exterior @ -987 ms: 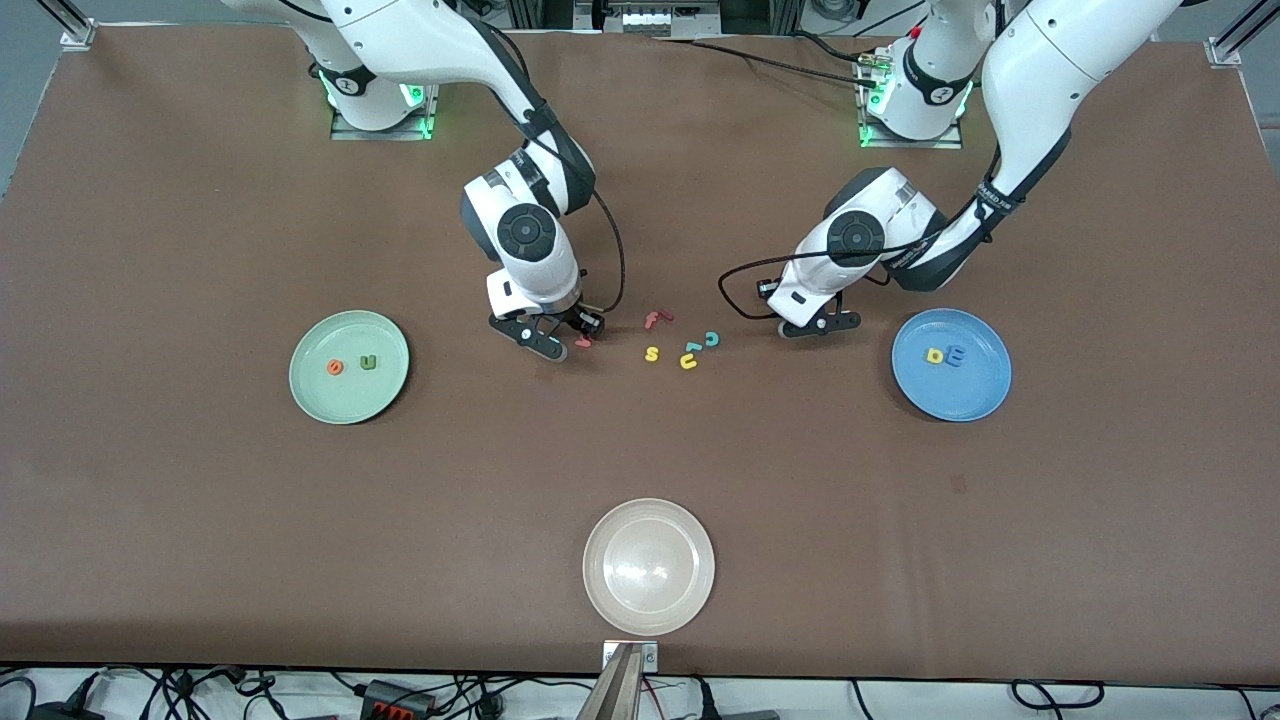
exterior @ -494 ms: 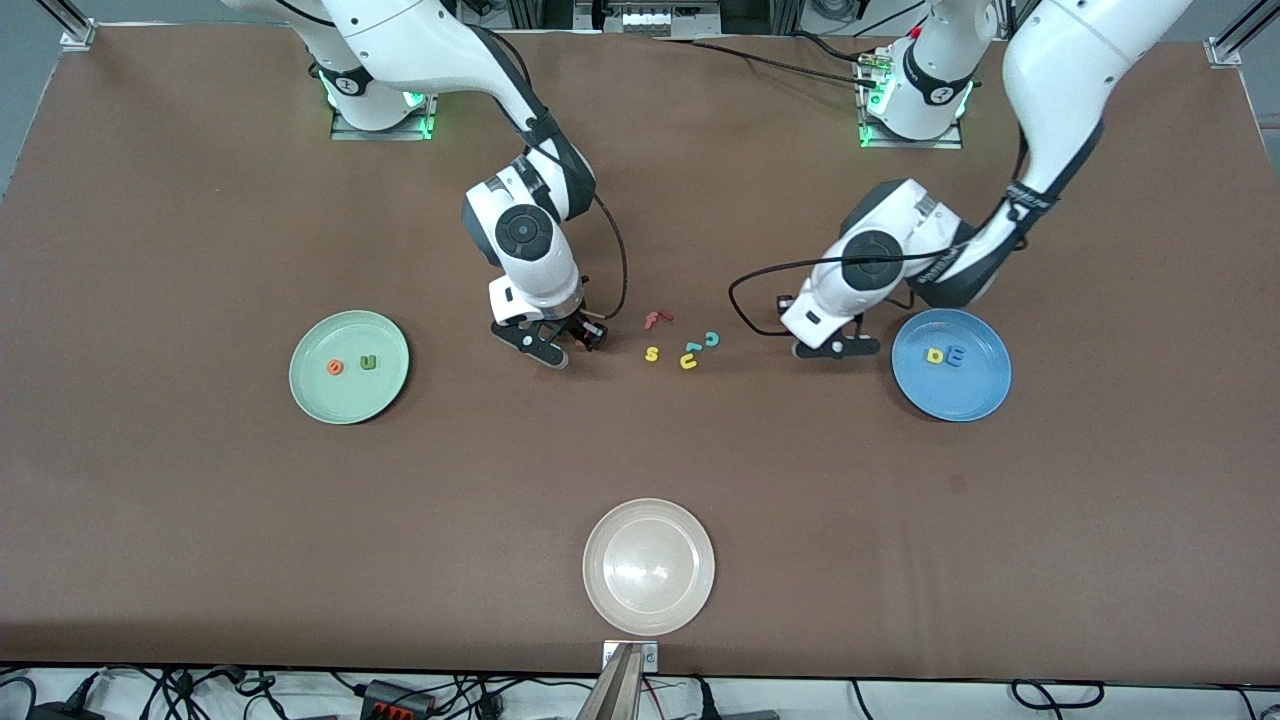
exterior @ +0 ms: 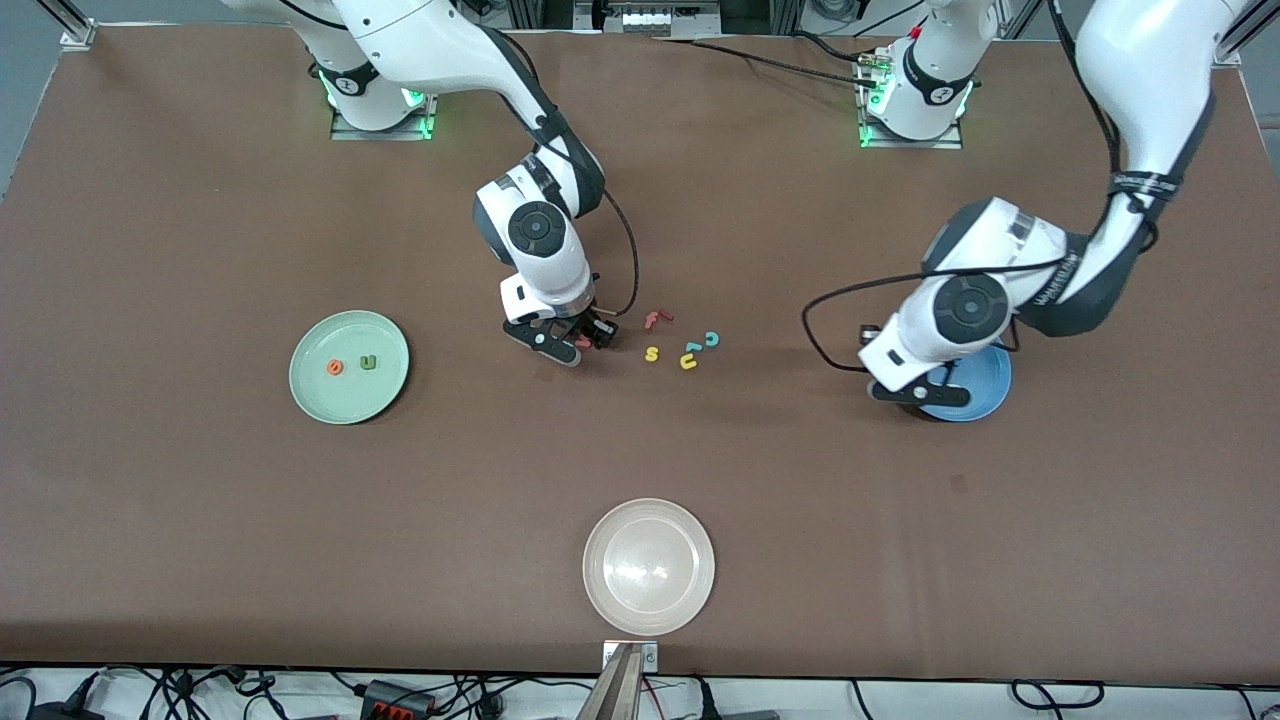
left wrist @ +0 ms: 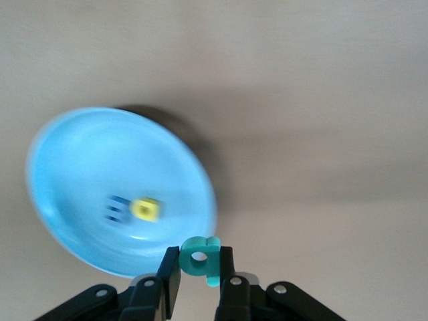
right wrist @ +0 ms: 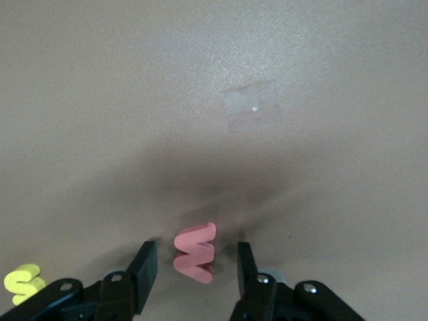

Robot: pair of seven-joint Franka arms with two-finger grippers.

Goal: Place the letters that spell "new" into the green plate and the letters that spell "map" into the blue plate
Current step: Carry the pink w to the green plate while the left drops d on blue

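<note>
Left gripper point(left wrist: 198, 284): clamped on teal "p" point(left wrist: 200, 257), over blue plate point(left wrist: 80, 167) rim, ready for drop | Right gripper point(right wrist: 195, 271): fingers apart, straddling pink "w" point(right wrist: 195, 252) on table, for pickup | Green plate point(exterior: 310, 385): holds "e" point(exterior: 335, 367), "n" point(exterior: 369, 362).

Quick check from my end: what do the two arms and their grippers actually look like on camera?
Both arms are glossy white with dark grey joint bands and round dark caps on the wrist housings. A loose black cable loops off each wrist. Green lights glow at both bases. The left gripper and right gripper are black, each with two flat fingers fixed by silver screws.
</note>
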